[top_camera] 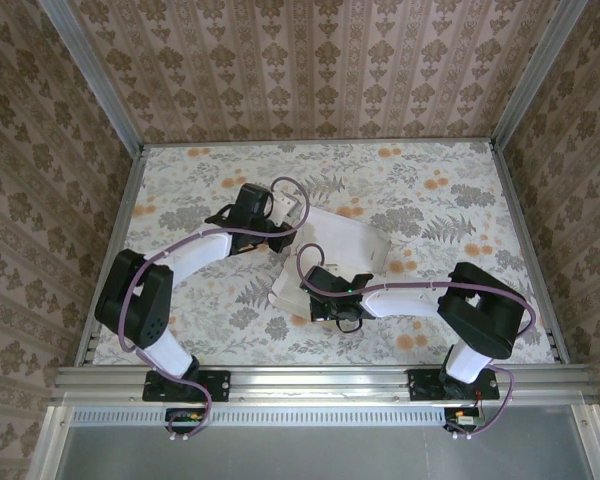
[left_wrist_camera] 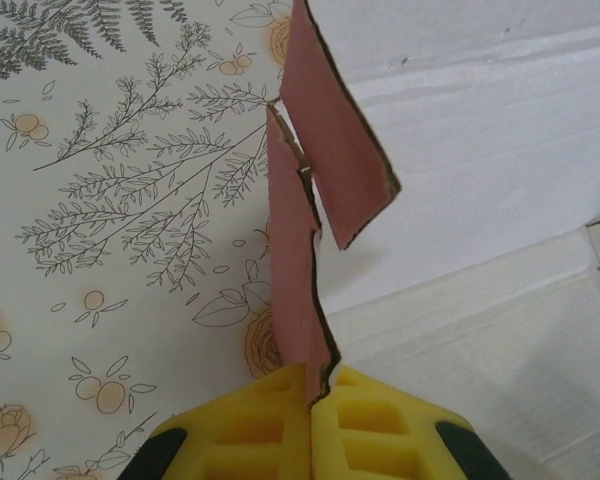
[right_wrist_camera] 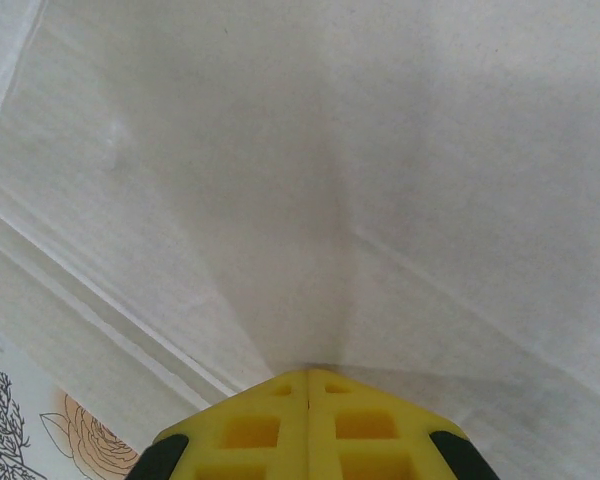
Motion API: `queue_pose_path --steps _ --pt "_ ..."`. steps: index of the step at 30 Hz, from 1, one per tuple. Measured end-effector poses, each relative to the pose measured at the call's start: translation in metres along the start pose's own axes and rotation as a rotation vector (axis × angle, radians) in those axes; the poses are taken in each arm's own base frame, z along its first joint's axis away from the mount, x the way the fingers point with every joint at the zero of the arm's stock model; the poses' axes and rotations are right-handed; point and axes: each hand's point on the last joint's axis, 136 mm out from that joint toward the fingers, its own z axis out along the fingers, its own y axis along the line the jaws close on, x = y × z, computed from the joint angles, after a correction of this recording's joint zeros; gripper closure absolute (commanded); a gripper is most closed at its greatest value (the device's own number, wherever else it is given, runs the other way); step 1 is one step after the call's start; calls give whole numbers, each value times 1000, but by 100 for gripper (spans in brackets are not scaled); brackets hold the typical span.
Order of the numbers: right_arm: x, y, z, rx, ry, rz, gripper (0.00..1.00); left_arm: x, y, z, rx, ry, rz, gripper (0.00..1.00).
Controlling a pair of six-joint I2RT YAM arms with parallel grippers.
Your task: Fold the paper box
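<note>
Floral-patterned table cover [top_camera: 430,190] fills the work area, with damask wallpaper walls [top_camera: 310,60] on three sides. In the top view the paper box [top_camera: 345,240] lies near the centre of the frame, pale inner side up, between the two arms.

Left gripper [top_camera: 280,238] sits at the box's upper-left edge. In the left wrist view this gripper [left_wrist_camera: 310,385] is clenched on a pink flap [left_wrist_camera: 300,280] of the box. The flap stands on edge, running up the middle of the frame, with a second pink flap overlapping it above. The pale panel lies to the right and the table cover to the left.

Right gripper [top_camera: 315,283] is over the box's lower-left part. In the right wrist view its yellow fingers [right_wrist_camera: 280,430] are pressed together. The tips of this gripper [right_wrist_camera: 308,385] touch the pale card [right_wrist_camera: 330,180]. Whether they nip a fold cannot be told.
</note>
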Motion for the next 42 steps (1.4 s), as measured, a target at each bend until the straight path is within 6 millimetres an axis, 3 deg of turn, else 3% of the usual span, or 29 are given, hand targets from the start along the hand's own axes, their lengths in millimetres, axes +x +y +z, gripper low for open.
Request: queue_pose_path --steps 21,28,42 --pt "0 0 0 -1 -1 0 100 12 0 -4 -78 49 -9 98" --pt "-5 1 2 -4 -18 7 100 32 -1 -4 -86 100 -42 98" --pt "-6 1 2 -5 -23 8 100 32 -2 -4 -82 86 -60 100"
